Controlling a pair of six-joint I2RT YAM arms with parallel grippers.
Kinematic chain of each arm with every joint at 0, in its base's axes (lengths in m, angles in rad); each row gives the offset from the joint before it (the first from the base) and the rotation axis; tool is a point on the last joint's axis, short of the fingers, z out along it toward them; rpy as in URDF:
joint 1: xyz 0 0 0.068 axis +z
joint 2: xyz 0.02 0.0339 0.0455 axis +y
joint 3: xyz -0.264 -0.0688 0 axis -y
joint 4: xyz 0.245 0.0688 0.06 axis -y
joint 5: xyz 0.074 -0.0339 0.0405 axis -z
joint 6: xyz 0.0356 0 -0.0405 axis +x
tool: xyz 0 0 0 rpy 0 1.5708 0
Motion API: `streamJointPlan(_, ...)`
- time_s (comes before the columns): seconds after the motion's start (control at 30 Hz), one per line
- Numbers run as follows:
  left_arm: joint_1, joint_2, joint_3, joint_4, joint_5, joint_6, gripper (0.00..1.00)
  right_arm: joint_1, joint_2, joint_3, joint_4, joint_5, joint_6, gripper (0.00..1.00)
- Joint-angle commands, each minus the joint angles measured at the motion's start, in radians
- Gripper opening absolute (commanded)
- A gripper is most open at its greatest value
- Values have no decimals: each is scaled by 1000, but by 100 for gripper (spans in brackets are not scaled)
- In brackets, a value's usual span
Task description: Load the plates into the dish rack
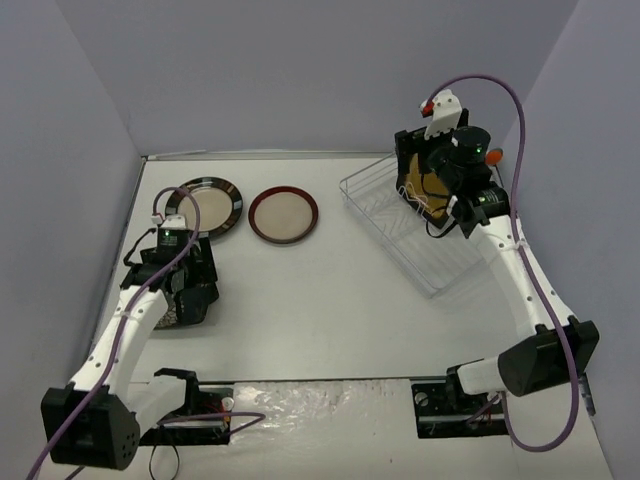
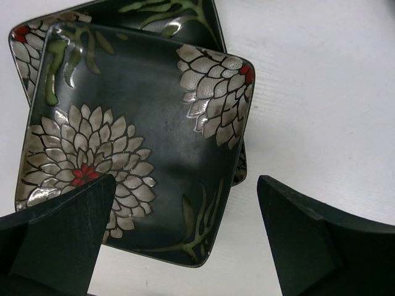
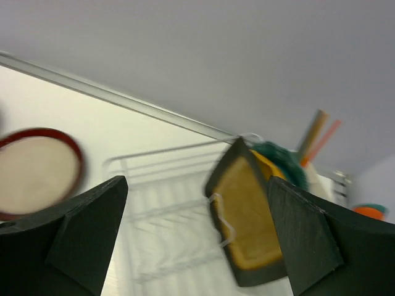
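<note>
Two black floral square plates [image 2: 136, 135] lie stacked on the table, the lower one [image 2: 166, 15] peeking out behind. My left gripper [image 2: 185, 203] hangs open just above their near corner, one finger over the plate, one over bare table; it also shows in the top view [image 1: 185, 292]. A striped-black-rimmed round plate [image 1: 205, 208] and a red-brown-rimmed one [image 1: 283, 214] lie flat at the back. My right gripper [image 3: 196, 185] is open and empty above the dish rack [image 1: 420, 235]. A black square plate with amber centre [image 3: 247, 216] stands in the rack, a teal plate [image 3: 284, 163] behind it.
The white caddy [image 1: 445, 112] sits at the rack's far corner with orange and tan utensils [image 3: 315, 132] sticking up. Grey walls close in the table at the left, back and right. The rack's wires [image 3: 160, 203] and the red-brown plate [image 3: 34, 172] are blurred in the right wrist view.
</note>
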State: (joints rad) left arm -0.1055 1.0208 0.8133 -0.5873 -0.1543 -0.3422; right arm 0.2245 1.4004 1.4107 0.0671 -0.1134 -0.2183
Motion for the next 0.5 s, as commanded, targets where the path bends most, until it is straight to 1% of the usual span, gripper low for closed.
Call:
streamJointPlan(0.0, -5, 71, 100, -40, -19, -57, 97, 125, -90, -151, 136, -132, 196, 93)
streamJointPlan(0.07, -4, 83, 104, -74, -46, -113, 97, 182, -114, -208, 155, -149, 242, 93)
streamJointPlan(0.2, 7, 61, 97, -111, -82, -228, 97, 222, -143, -323, 200, -221, 379, 93)
streamJointPlan(0.3, 31, 33, 74, -133, -103, -334, 97, 245, -184, -410, 302, -258, 461, 93)
streamJointPlan(0.37, 50, 22, 64, -141, -142, -366, 97, 264, -193, -452, 338, -279, 504, 94)
streamJointPlan(0.47, 115, 28, 41, -104, -135, -374, 97, 290, -193, -470, 345, -302, 525, 94)
